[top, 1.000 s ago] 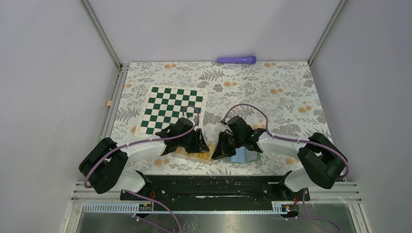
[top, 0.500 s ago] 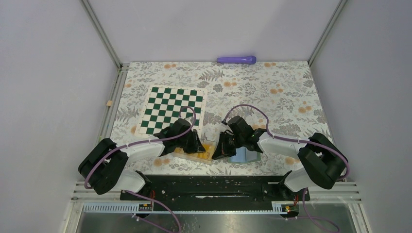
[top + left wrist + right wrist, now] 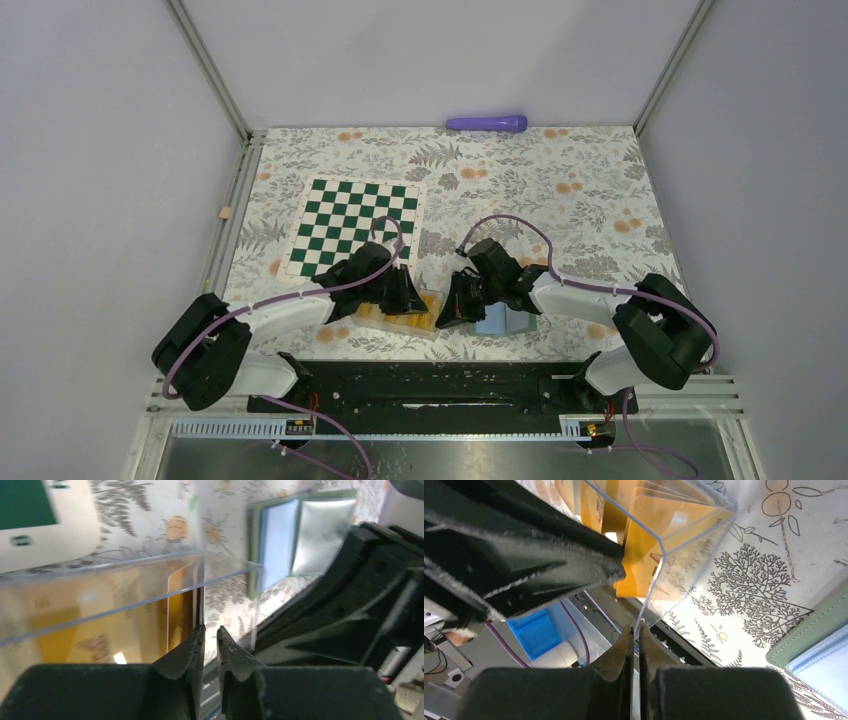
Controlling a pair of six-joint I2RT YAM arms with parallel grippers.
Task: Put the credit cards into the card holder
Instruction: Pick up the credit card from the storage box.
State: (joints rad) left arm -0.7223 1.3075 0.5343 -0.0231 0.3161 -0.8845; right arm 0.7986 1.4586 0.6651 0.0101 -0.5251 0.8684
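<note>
Narrowed left gripper (image 3: pixel 210 630) to a slit since 1 second ago, now just beside the edge of 1 upright orange-yellow plastic card (image 3: pixel 181 610) inside clear plastic box (image 3: pixel 125 585). Right gripper (image 3: pixel 635 630) clamped shut on that box's wall. Sage-green card holder (image 3: pixel 300 535) lying open, blue inside up, on floral counter (image 3: pixel 560 200) just right of box.
</note>
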